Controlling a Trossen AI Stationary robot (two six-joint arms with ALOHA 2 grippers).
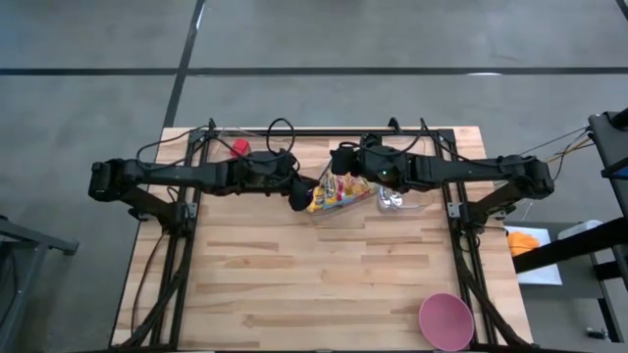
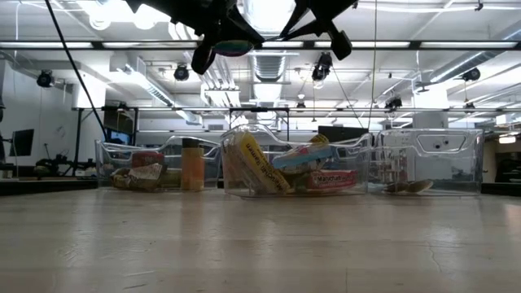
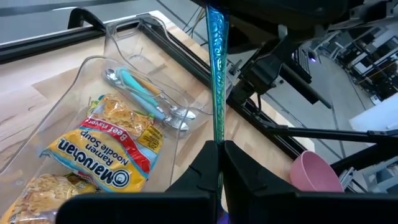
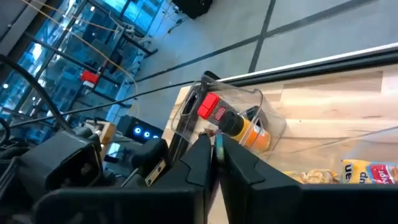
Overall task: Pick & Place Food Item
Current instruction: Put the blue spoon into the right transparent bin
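Both up above the middle clear bin (image 1: 339,201). Left end effector (image 3: 219,152) clenched on a thin teal wrapper (image 3: 217,68), right end effector (image 4: 215,149) pinched onto the same packet, probably for a handover. Pink bowl (image 1: 446,321) waiting at the tabletop (image 1: 294,284) corner.

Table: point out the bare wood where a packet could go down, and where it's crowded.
Free: the wide wood between the clear bins and pink bowl, including the near-left corner. Crowded: the far edge, where bins and both grippers, left and right, cluster.

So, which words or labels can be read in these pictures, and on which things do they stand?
"Maruchan", "Ramen Noodle Soup", "Beef Flavor": on the ramen packet in the clear bin.
Print on the red packet in the low view: too blurred to read.
Label on the red-capped bottle: too small to read.
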